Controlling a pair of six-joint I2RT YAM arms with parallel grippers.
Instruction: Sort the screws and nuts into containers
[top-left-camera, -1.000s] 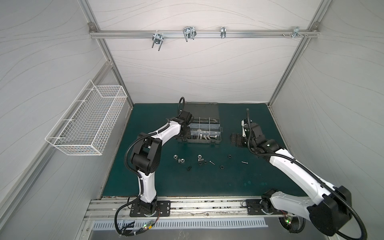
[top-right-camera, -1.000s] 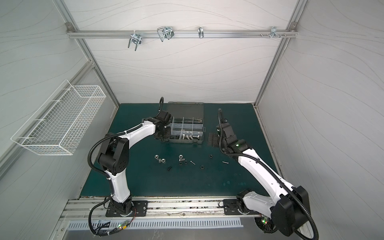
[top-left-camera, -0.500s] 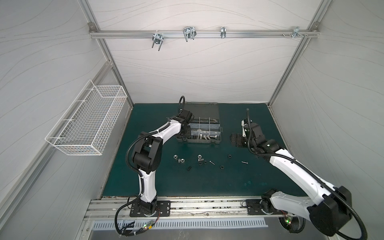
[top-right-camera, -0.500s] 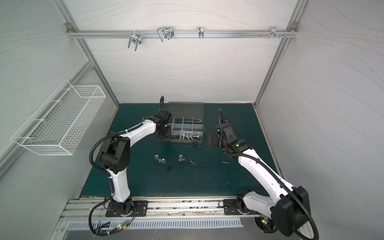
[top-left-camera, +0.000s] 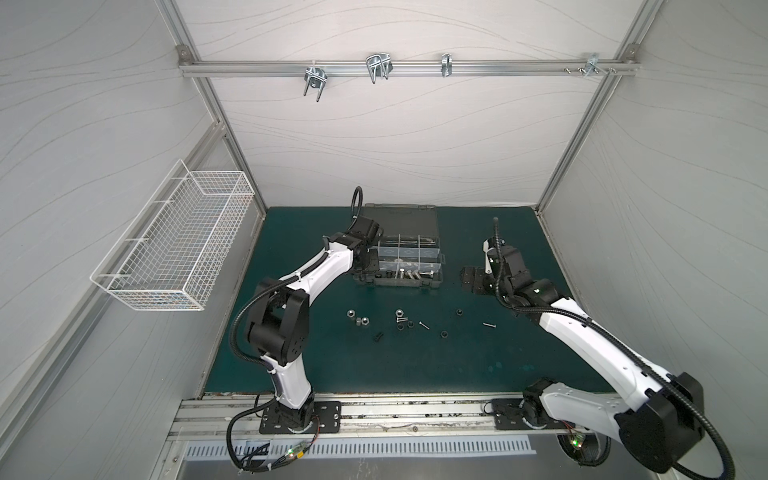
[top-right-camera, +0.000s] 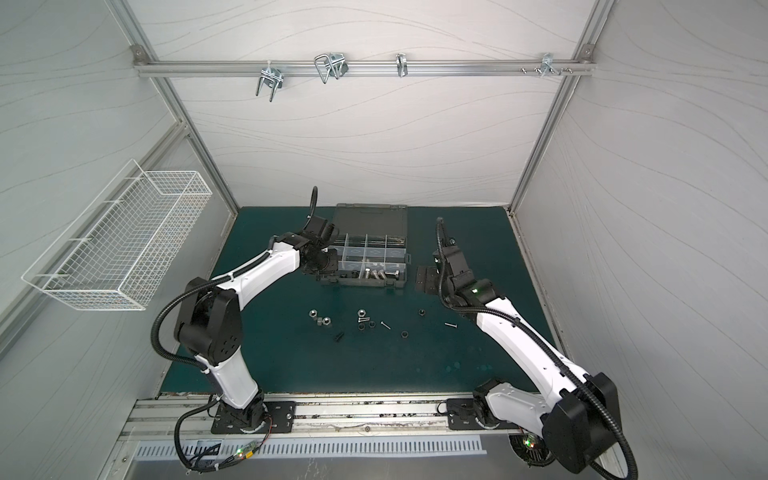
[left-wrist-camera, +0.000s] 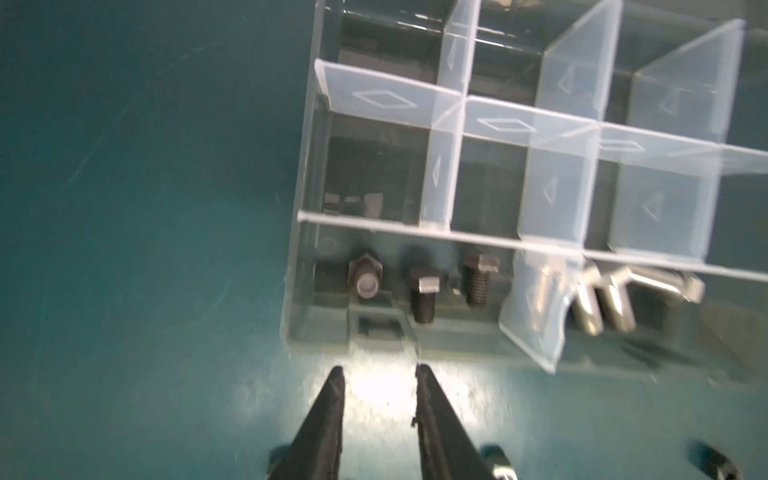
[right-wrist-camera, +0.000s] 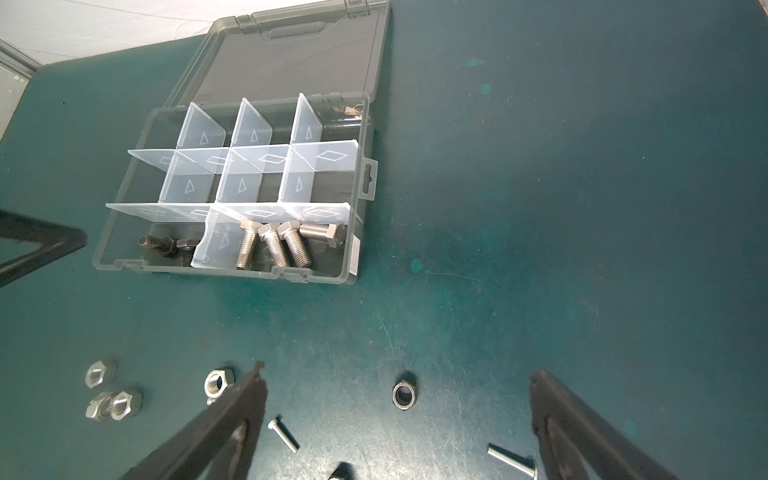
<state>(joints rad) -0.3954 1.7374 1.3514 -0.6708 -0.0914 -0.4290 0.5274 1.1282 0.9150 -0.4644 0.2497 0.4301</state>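
The dark grey organizer case (top-left-camera: 432, 279) lies open at the back of the green mat. One front container holds black bolts (left-wrist-camera: 419, 291), and the one beside it holds silver bolts (right-wrist-camera: 282, 245). My left gripper (left-wrist-camera: 379, 370) hovers over the mat just outside the case's front left corner, open a little and empty. My right gripper (right-wrist-camera: 397, 370) is wide open above the mat to the right of the case, empty. A black nut (right-wrist-camera: 405, 395) lies below it. Silver nuts (top-left-camera: 357, 326), thin screws (top-left-camera: 489, 325), black nuts (top-left-camera: 444, 333) and a black bolt (top-left-camera: 378, 336) lie loose on the mat.
The case's lid (top-left-camera: 401, 218) lies flat behind the containers. A white wire basket (top-left-camera: 174, 249) hangs on the left wall. A metal rail with U-shaped hooks (top-left-camera: 376, 70) runs across the back wall high up. The enclosure walls bound the mat on three sides.
My left gripper's jaws have parted at the case's left end and the left arm has shifted slightly. The right arm has not moved.
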